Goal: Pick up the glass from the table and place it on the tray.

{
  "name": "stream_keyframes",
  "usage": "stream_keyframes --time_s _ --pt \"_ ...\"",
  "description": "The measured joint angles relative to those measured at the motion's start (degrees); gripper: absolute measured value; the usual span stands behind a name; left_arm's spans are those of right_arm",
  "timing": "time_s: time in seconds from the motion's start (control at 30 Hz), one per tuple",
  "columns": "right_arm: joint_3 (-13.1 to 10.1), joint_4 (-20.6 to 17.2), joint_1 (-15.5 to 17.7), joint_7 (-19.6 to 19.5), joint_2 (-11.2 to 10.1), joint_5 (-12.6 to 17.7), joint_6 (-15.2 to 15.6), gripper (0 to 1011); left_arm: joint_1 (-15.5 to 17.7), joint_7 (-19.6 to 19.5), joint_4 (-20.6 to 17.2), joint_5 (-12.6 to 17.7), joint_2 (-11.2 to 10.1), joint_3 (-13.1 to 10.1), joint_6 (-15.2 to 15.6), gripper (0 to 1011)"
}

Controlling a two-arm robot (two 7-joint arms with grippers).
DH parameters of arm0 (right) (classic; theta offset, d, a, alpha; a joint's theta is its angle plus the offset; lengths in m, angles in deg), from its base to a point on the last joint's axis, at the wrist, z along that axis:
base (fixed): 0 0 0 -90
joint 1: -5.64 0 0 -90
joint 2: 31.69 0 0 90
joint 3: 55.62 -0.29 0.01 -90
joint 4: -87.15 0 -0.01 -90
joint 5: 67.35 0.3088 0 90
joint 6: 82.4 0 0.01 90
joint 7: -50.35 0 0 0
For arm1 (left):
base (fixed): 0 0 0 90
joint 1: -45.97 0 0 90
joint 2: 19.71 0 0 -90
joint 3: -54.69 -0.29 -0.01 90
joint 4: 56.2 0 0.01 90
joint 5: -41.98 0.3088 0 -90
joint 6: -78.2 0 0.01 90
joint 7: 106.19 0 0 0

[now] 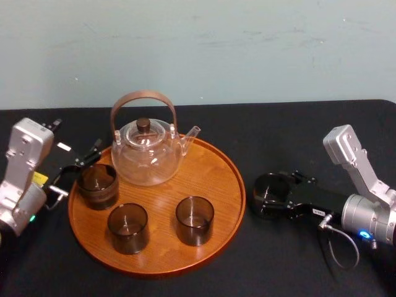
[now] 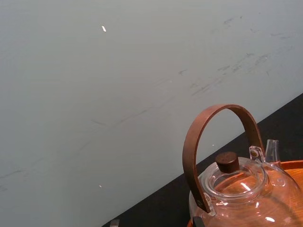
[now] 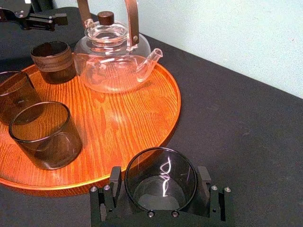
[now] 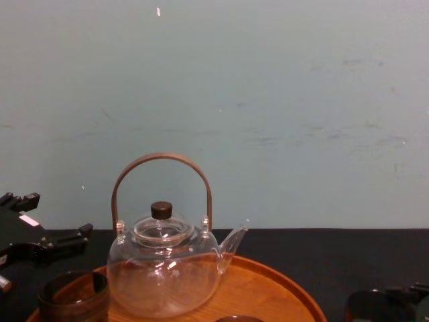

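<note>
A dark smoky glass (image 1: 270, 194) stands on the black table (image 1: 291, 136), just right of the round wooden tray (image 1: 210, 167). My right gripper (image 1: 279, 195) is open around the glass; in the right wrist view its black fingers (image 3: 115, 182) stand on both sides of the glass (image 3: 161, 182), a short way off the tray's rim (image 3: 173, 118). My left gripper (image 1: 75, 168) hangs open at the tray's left edge, beside a brown-banded cup (image 1: 98, 184), and holds nothing.
On the tray stand a glass teapot (image 1: 147, 151) with a tall brown handle, the banded cup and two dark glasses (image 1: 128, 228) (image 1: 195, 219). The tray's right part is bare wood. A pale wall (image 4: 268, 100) rises behind the table.
</note>
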Motion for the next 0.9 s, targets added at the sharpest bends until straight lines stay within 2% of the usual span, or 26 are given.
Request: stream_keyframes --time_s 0.33,0.9 --pt "0.53 1.38 -0.85 -0.22 0.65 -0.49 0.49 1002 0.00 0.00 0.00 0.00 0.00 0.00 0.00 1001" --pt "0.83 1.59 -0.96 -0.76 0.80 -1.51 0.42 1003 0.00 0.00 0.00 0.00 0.00 0.00 0.00 1001"
